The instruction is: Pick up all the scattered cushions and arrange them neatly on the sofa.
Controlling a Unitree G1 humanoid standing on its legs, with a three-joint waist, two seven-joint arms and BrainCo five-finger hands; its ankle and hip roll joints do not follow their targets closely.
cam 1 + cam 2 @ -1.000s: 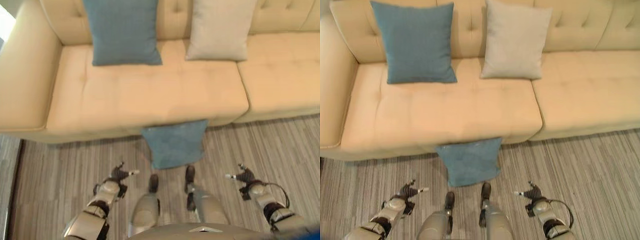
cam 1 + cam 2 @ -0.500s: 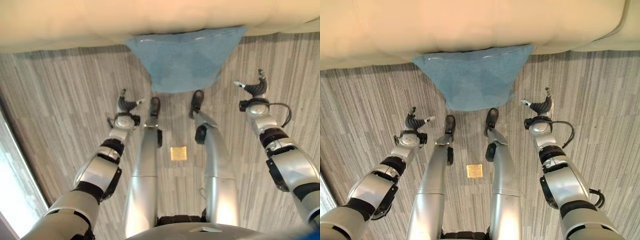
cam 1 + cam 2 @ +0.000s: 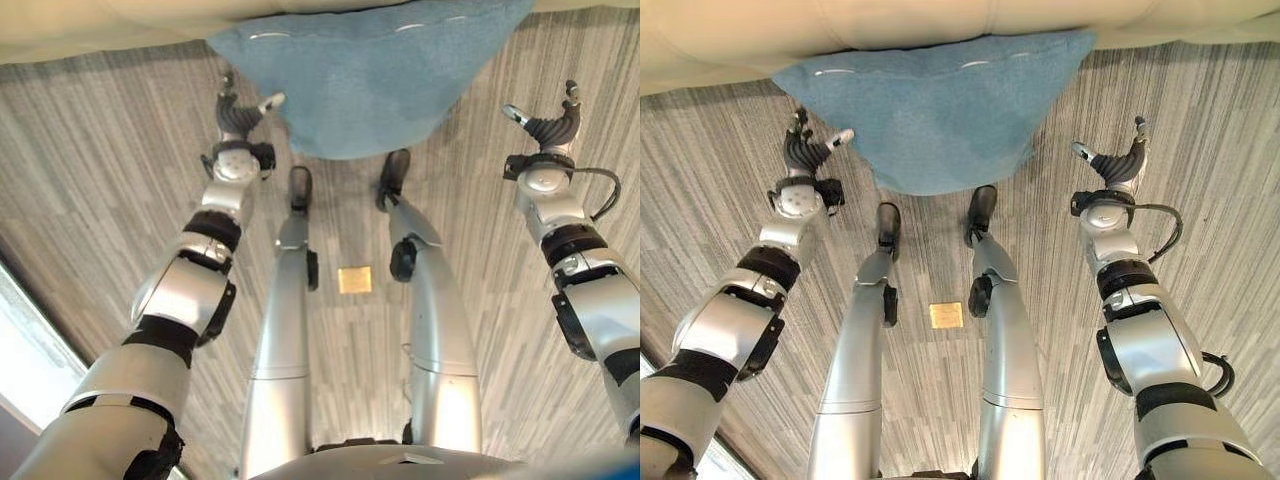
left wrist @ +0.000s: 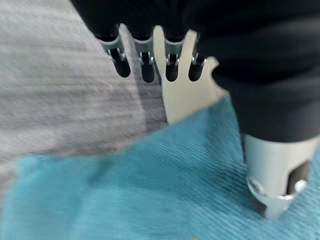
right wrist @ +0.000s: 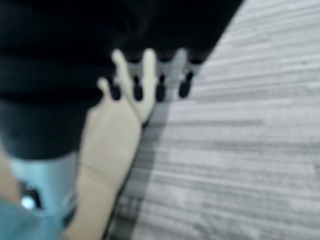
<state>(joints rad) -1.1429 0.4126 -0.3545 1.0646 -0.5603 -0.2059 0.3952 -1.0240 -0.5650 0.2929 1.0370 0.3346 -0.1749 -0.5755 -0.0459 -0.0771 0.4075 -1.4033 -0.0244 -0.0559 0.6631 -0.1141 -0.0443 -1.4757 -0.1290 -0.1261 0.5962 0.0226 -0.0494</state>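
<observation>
A blue cushion (image 3: 940, 110) lies on the floor (image 3: 730, 210), its far edge tucked against the front of the cream sofa (image 3: 900, 30) that runs across the top of both head views. The floor is a grey carpet with fine pale and dark stripes, and a small brass-coloured square plate (image 3: 946, 315) is set into it nearer the robot. At the lower left of the left eye view a bright pale strip (image 3: 25, 340) borders the carpet. The left hand (image 3: 238, 112) hovers just beside the cushion's left corner, its fingers (image 4: 145, 65) relaxed and spread, holding nothing; its wrist view looks past them onto the blue woven fabric (image 4: 150, 190) and the sofa's cream base. The right hand (image 3: 1118, 160) hangs over bare carpet to the right of the cushion, clearly apart from it, fingers (image 5: 160, 75) likewise loose and empty, with the striped carpet and a strip of the cream sofa base beyond them.
</observation>
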